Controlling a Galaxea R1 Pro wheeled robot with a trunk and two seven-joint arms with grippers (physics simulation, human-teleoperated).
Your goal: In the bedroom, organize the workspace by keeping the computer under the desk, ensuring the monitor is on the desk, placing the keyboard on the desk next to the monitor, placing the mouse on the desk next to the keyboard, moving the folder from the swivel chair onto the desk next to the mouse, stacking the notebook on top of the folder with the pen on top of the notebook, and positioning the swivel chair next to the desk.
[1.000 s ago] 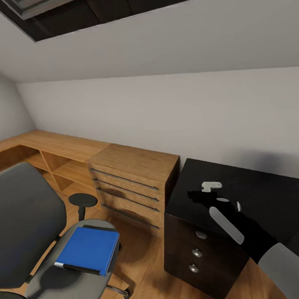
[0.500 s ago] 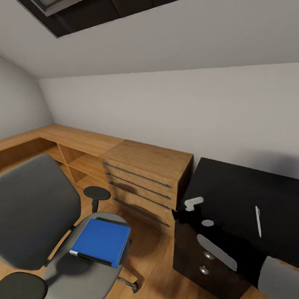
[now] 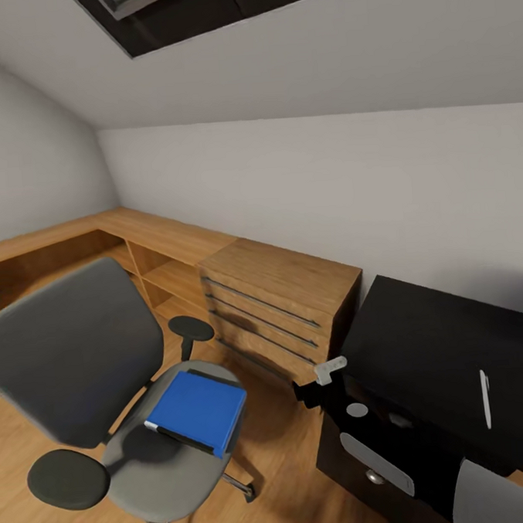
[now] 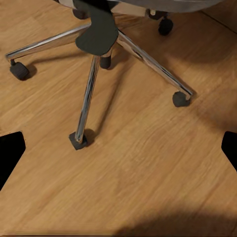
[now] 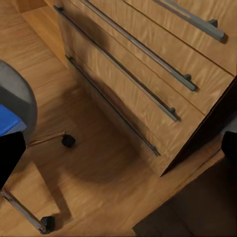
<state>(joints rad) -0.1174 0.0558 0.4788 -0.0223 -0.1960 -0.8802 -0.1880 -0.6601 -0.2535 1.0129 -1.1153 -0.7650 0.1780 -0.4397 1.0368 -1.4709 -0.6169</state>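
The grey swivel chair (image 3: 74, 358) stands on the wooden floor at the left, with the blue folder (image 3: 197, 411) lying flat on its seat. At the right is the black desk (image 3: 429, 336), and a pen (image 3: 484, 399) lies on its top. My right gripper (image 3: 312, 390) hangs open and empty off the desk's left corner, in front of the wooden cabinet. In the right wrist view its fingertips (image 5: 10, 158) frame the floor, with a corner of the folder (image 5: 6, 121) beside them. My left gripper (image 4: 120, 153) is open over the floor by the chair's chrome star base (image 4: 91, 84).
A light wooden drawer cabinet (image 3: 283, 303) with long bar handles (image 5: 143, 47) stands between chair and desk. A low wooden shelf (image 3: 148, 237) runs along the wall to the left corner. The ceiling slopes overhead. A chair caster (image 5: 68, 140) sits close to the cabinet.
The head view has swung left, so everything has shifted right in the picture. My right gripper has come off the desk top to its left corner, uncovering the pen.
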